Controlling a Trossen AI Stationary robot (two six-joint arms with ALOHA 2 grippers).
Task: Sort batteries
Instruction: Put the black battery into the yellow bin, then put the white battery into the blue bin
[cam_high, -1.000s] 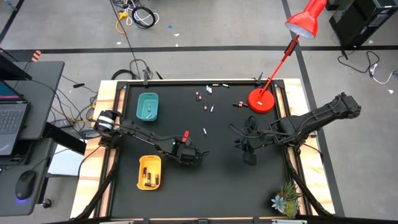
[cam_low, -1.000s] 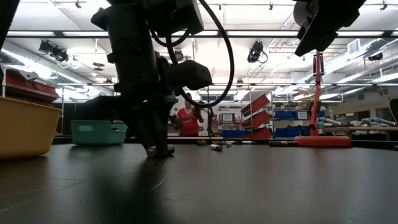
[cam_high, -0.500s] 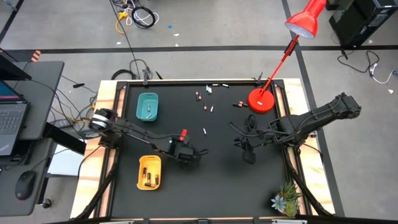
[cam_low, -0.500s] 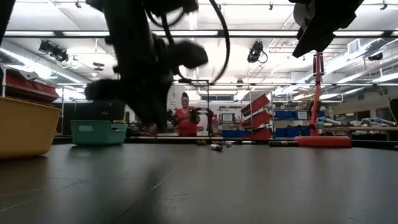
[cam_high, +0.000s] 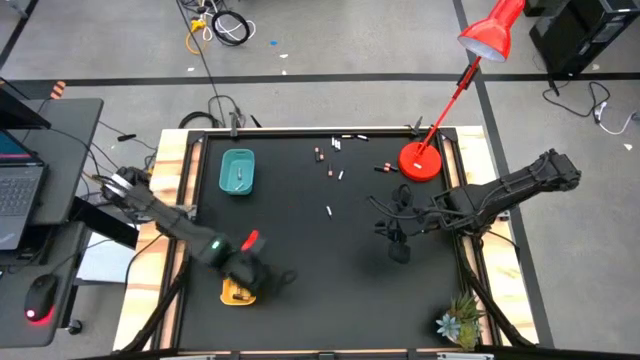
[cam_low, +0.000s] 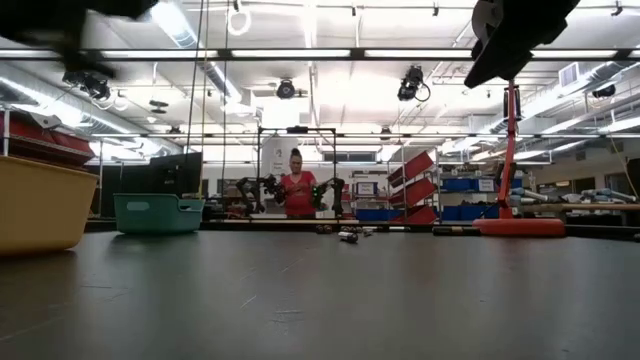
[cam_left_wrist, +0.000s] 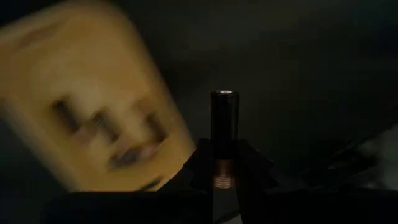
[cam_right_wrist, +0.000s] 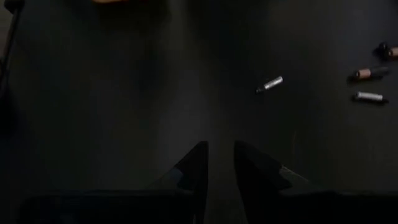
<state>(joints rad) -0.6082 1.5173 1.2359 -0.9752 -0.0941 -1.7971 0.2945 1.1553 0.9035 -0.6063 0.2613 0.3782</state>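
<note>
The left gripper is hanging right over the yellow tray at the front left of the worktop, and in its wrist view the jaws are pinching a dark battery that sticks straight out from between them, with the yellow tray blurred just beside it and a few dark batteries lying inside. From above the arm covers most of that tray, so only a bit of yellow shows. The teal tray sits further back on the left side with something small and pale in it; in the low view it's the teal tray behind the yellow one at the left edge. The loose batteries are scattered across the back middle of the worktop, a mix of dark/reddish and whitish ones, with one pale battery on its own nearer the centre. The right gripper is parked over bare worktop right of centre, well apart from both trays; its wrist view shows the jaws spread only a little with nothing between them, and a few batteries lying further off on the black surface. A red lamp has its base at the back right corner, and a small plant is at the front right. A person in red stands way off in the room behind.
</note>
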